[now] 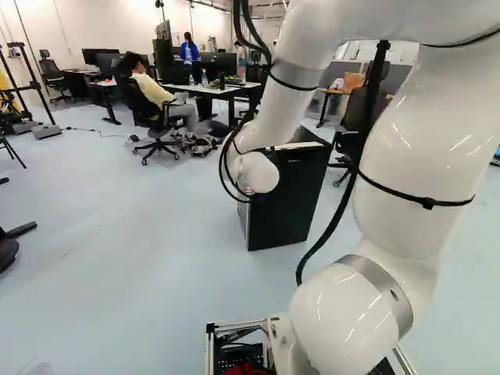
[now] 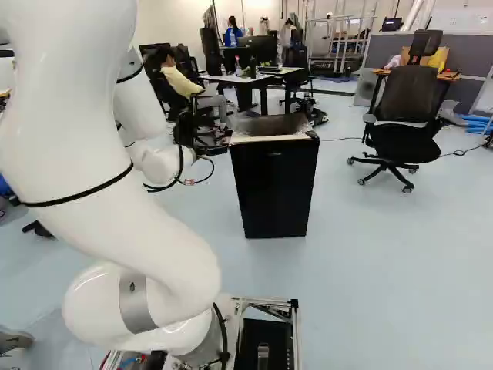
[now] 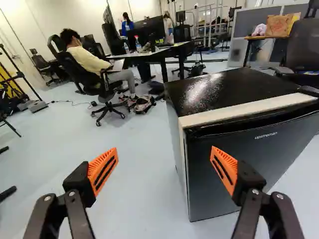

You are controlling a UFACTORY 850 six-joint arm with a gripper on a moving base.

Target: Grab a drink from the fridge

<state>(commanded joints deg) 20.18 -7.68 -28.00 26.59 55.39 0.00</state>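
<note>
The black mini fridge (image 1: pixel 287 205) stands on the floor ahead of the base, also seen as a dark upright box (image 2: pixel 273 185) in the right base view. Its door (image 3: pixel 239 164) looks closed, with a pale strip along the top front edge. My gripper (image 3: pixel 164 154) is open, its orange-padded fingers wide apart with nothing between them. One finger overlaps the fridge's front in the wrist view; the other is over the floor beyond the fridge's side. In both base views the wrist hides the fingers. The fridge's inside is hidden, and no drink shows in it.
Desks (image 2: pixel 266 75) with monitors and bottles stand behind the fridge. An empty black office chair (image 2: pixel 404 116) is to the fridge's right in the right base view. A cable (image 2: pixel 339 139) lies on the floor near it. Tripod legs (image 1: pixel 31 94) stand at the far left.
</note>
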